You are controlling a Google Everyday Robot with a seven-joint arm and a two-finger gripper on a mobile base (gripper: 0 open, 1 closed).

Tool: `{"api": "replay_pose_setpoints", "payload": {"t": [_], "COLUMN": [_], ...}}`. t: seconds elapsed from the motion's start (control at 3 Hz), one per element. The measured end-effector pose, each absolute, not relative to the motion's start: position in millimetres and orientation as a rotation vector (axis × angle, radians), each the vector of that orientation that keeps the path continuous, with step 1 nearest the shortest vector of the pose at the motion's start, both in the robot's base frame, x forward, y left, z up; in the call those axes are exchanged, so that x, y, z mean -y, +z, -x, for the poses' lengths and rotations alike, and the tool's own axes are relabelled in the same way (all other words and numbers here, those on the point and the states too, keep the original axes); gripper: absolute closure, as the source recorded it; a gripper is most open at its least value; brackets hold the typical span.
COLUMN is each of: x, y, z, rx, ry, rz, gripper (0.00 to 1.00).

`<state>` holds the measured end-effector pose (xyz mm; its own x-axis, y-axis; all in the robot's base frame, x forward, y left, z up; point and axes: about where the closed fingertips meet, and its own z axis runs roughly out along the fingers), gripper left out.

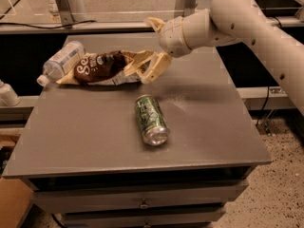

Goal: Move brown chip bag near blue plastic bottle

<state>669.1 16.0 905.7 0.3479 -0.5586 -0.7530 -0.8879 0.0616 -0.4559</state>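
gripper: the gripper (149, 49) is hanging over the far half of the table (90, 141). its two tan fingers (155, 71) are spreading wide apart, one pointing up and away and the other slanting down toward the tabletop. it is gripping nothing.
brown chip bag: the brown chip bag (102, 68) is lying flat on the table just beside the gripper, on the picture's left of the lower finger.
bag's long axis: it is running roughly across the picture. the crumpled tan-edged end is pointing at the gripper, and the end with the white lettering is pointing away from it, toward the bottle.
blue plastic bottle: the blue plastic bottle (61, 62) is lying on its side past the bag's far end from the gripper, pressing against that end. its white cap is pointing down-left, away from the gripper.
green soda can: the green soda can (150, 119) is lying on its side nearer the camera than the gripper, apart from the bag, with its silver end facing the viewer.
arm: the pale arm (232, 18) is reaching in from the picture's right.
hard to make out: the bag's tan edge and the lower finger are blending together, so whether they are touching cannot be told. the bag is covering part of the bottle's side.
cut off: the arm is running out of the picture at the right edge.
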Motion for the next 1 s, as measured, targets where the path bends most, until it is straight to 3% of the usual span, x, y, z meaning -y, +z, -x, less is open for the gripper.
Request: {"api": "replay_pose_setpoints", "payload": {"t": [0.67,1.0], "x": [83,83], "y": [929,929], "z": [-729,-729], "rx": [-1.409,-1.409], "ry": [0.236,0.236], "rz": [1.533,1.533], "gripper": [0.0,0.0]}}
